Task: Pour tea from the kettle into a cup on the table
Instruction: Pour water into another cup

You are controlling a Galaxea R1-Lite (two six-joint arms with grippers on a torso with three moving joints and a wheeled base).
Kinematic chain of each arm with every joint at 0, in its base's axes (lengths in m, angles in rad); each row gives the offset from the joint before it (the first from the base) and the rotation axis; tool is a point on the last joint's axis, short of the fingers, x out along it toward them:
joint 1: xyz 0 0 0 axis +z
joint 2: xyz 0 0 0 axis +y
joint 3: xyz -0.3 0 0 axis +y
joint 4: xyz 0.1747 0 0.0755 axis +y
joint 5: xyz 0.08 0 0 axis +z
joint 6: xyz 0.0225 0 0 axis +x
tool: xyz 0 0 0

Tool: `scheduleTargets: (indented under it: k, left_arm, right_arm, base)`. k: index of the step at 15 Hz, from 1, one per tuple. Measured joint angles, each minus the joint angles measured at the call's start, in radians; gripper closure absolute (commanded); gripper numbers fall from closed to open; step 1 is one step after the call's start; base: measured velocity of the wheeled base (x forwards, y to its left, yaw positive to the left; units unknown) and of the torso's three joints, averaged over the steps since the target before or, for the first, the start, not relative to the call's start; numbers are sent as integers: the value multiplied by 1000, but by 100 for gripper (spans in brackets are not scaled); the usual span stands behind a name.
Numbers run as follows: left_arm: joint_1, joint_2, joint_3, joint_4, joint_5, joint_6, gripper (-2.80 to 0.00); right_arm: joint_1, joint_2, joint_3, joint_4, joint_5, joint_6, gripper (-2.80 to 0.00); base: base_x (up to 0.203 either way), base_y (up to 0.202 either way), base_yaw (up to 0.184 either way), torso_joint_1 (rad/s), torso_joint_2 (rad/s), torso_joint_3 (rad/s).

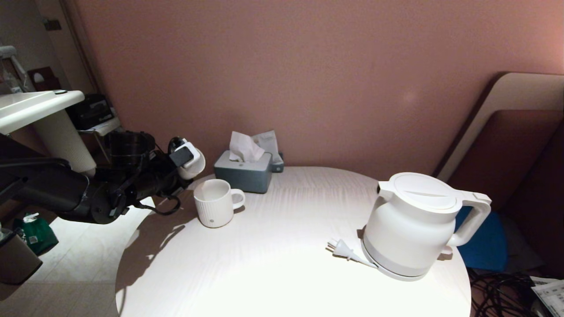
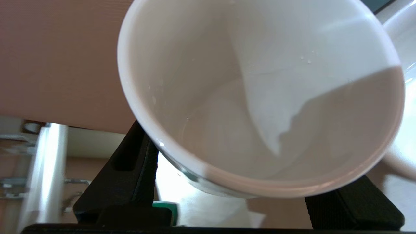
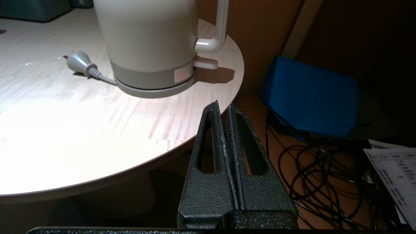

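Where table (image 1: 282, 264) meets pink wall (image 1: 308, 66), tissue box (image 1: 243, 172).

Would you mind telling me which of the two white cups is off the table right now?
The plain smooth white cup without a handle, tilted in the left gripper beyond the table's edge. The ribbed white mug with a handle stands on the round pale wood table.

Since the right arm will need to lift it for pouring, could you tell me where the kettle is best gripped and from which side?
Grip the kettle by its looped handle, probably on the upright part. It juts out over the table edge on the robot's right, away from the spout, with an open gap behind. The right gripper, shut and low by that edge, would have to open first.
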Motion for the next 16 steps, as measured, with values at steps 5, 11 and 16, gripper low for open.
scheduleTargets:
  k: [5, 11, 16]
  left_arm:
    - [0, 2, -5, -1, 3, 119, 0]
    - [-9, -4, -24, 0, 12, 233, 0]
    - [-35, -9, -36, 0, 46, 337, 0]
  right_arm:
    - [0, 0, 0, 0, 0, 0, 0]
    - [0, 0, 0, 0, -1, 0, 0]
    - [0, 0, 0, 0, 0, 0, 0]
  base:
    - [0, 0, 0, 0, 0, 0]
    - [0, 0, 0, 0, 0, 0]
    - [0, 0, 0, 0, 0, 0]
